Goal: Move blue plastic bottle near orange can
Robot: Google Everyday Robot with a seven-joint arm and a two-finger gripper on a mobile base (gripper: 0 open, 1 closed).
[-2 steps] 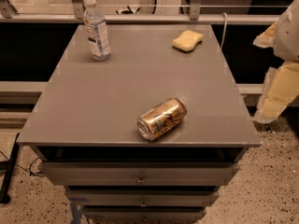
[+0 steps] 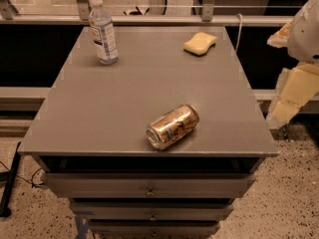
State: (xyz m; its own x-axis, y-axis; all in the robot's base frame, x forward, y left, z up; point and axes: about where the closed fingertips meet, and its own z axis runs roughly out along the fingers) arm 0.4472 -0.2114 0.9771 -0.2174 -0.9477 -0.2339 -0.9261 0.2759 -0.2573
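The blue plastic bottle (image 2: pixel 103 31) stands upright at the far left corner of the grey table (image 2: pixel 124 98). It has a white cap and a white label. The orange can (image 2: pixel 172 126) lies on its side near the table's front edge, right of the middle, with its silver rim toward the front left. My gripper (image 2: pixel 295 94) hangs off the table's right edge, cream-coloured and pointing down, beside the table and well away from both the bottle and the can. It holds nothing that I can see.
A yellow sponge (image 2: pixel 200 43) lies at the far right of the table. The table has drawers (image 2: pixel 149 185) below its front edge. A rail (image 2: pixel 159 19) runs behind it. Speckled floor (image 2: pixel 289 198) lies to the right.
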